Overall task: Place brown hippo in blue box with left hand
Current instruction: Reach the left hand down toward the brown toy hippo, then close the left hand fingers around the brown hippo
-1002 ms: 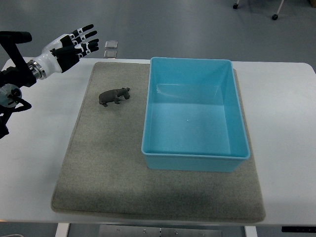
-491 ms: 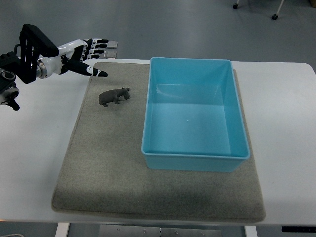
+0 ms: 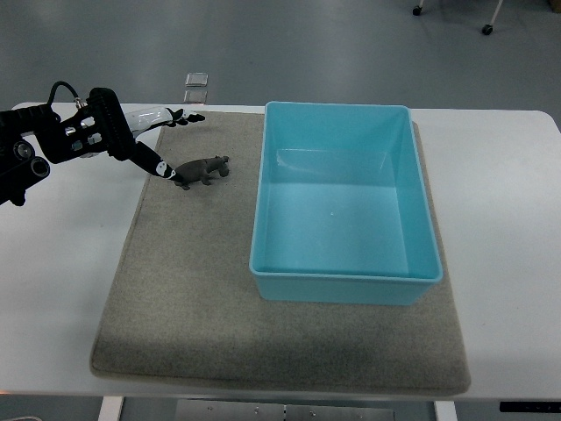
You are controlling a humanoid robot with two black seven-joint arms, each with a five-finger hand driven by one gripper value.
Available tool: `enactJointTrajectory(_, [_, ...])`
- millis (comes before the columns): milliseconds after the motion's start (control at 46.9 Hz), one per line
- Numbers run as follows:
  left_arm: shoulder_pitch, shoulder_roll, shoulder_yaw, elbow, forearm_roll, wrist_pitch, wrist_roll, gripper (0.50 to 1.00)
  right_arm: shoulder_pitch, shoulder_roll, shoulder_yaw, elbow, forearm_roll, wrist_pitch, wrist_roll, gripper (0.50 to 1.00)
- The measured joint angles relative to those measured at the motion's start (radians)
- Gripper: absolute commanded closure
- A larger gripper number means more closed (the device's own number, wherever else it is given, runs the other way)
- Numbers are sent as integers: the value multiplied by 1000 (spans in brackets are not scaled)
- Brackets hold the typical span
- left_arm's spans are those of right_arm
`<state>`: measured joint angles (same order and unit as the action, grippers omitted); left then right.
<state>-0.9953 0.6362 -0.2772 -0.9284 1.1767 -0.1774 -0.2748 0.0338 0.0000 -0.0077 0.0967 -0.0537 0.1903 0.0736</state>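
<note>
Hippo: on mat, left of box, near but apart. Not yet grasped; pick-up, carry, drop all left, we judge. Box: nothing inside. Left hand: fingers spread, holding nothing; lower fingertip at hippo's rear, touching or just short, we can't tell. Upper fingers point beyond it. Right hand: not seen.

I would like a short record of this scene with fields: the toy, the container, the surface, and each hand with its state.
toy: small brown hippo figure, standing on the mat, left of the box, outside it
container: light blue rectangular plastic box, nothing inside
surface: grey felt mat on a white table
left hand: black and white robot hand, fingers spread, one fingertip next to the hippo's rear, not grasping
right hand: not in view
</note>
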Motion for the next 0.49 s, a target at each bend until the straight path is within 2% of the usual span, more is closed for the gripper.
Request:
enactJointTrajectory(320, [10, -44, 14, 28, 21, 49, 1, 510, 0, 0, 0, 0, 0, 0, 0, 564])
enactJointTrajectory(384, [9, -61, 57, 39, 28, 81, 2, 510, 0, 0, 0, 0, 0, 0, 0, 564])
enactJointTrajectory(491, [6, -82, 137, 44, 29, 183, 2, 508, 0, 0, 0, 0, 0, 0, 0, 564])
